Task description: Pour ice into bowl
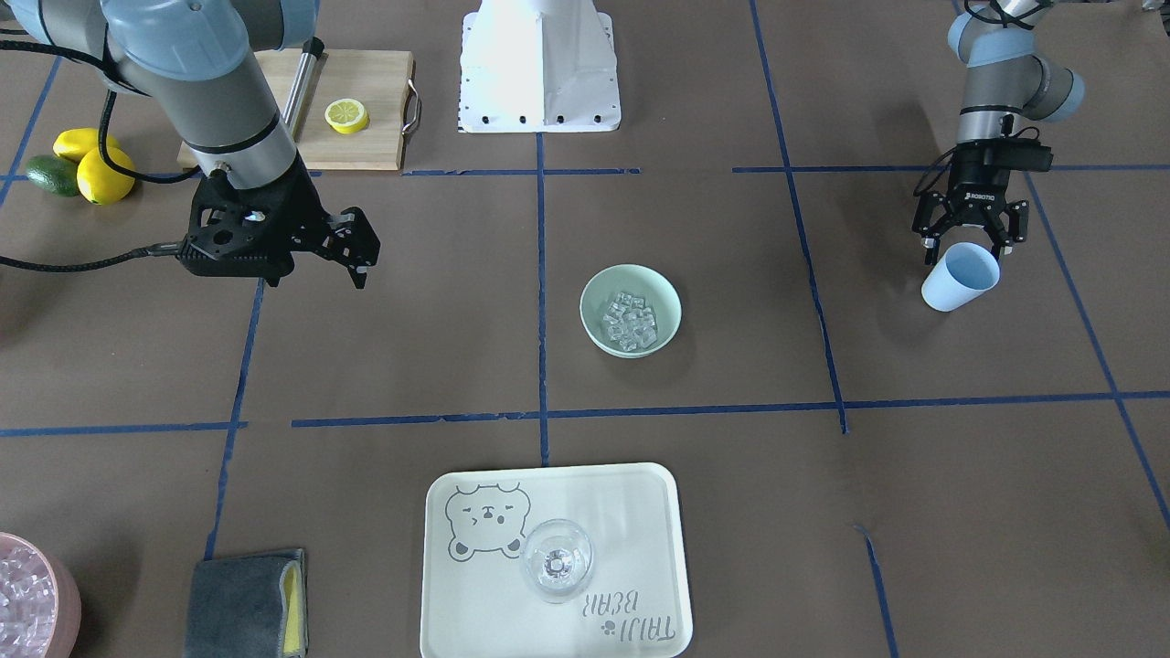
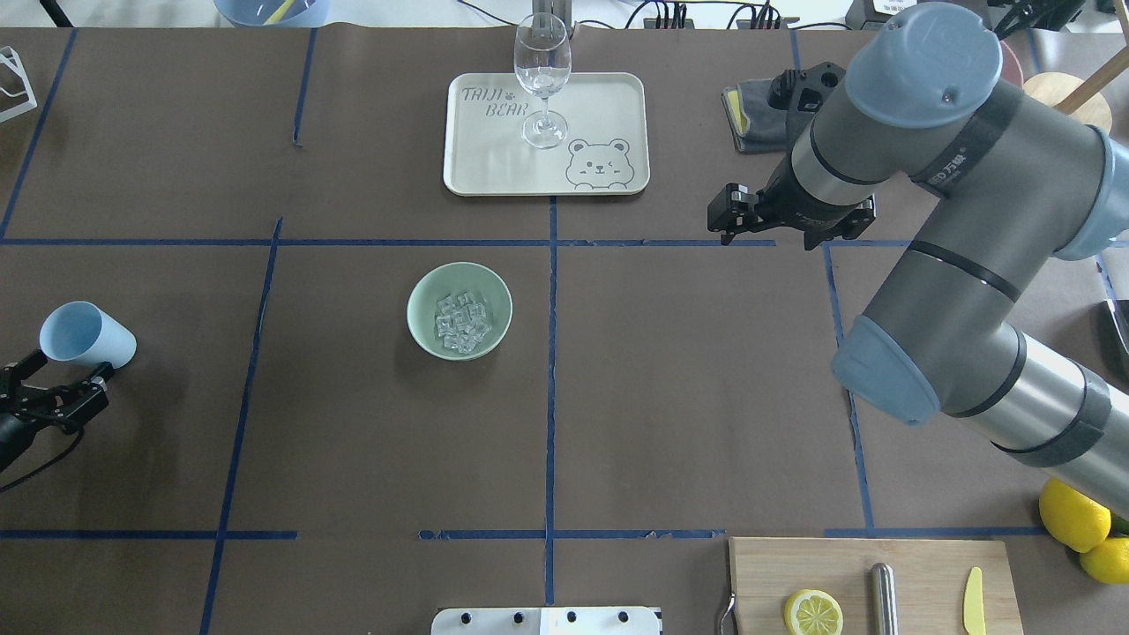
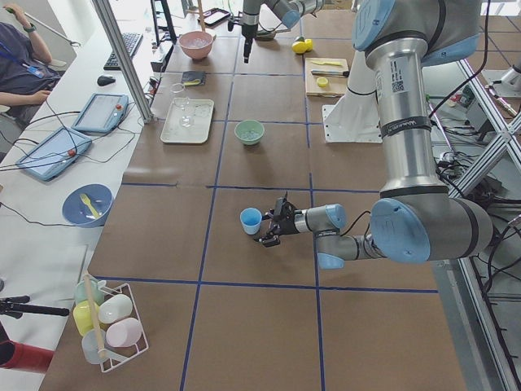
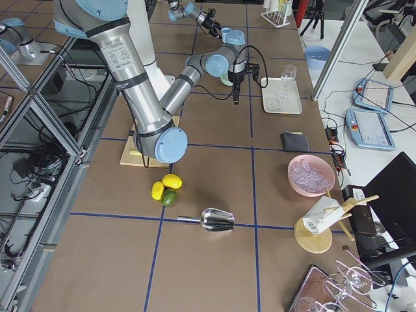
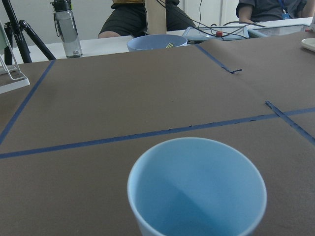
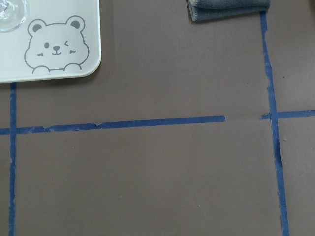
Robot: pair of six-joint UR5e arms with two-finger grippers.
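Overhead exterior: bowl (image 2: 414, 300) is seen upright on the brown table (image 2: 353, 441), just to the robot's left of a blue tape line (image 2: 551, 370). Ice (image 2: 461, 322) is heaped inside it, below the rim. Light blue cup (image 2: 85, 335) is found well apart from the bowl, toward the table's left edge, at the left gripper (image 2: 71, 370). Its jaws are spread wider than the cup; contact cannot be told. Right gripper (image 1: 362, 267) is held above the table, well to the bowl's right, its jaws wide open and holding nothing. Tray (image 2: 609, 97) with wine glass (image 2: 542, 62) is noted beyond the bowl, well apart.
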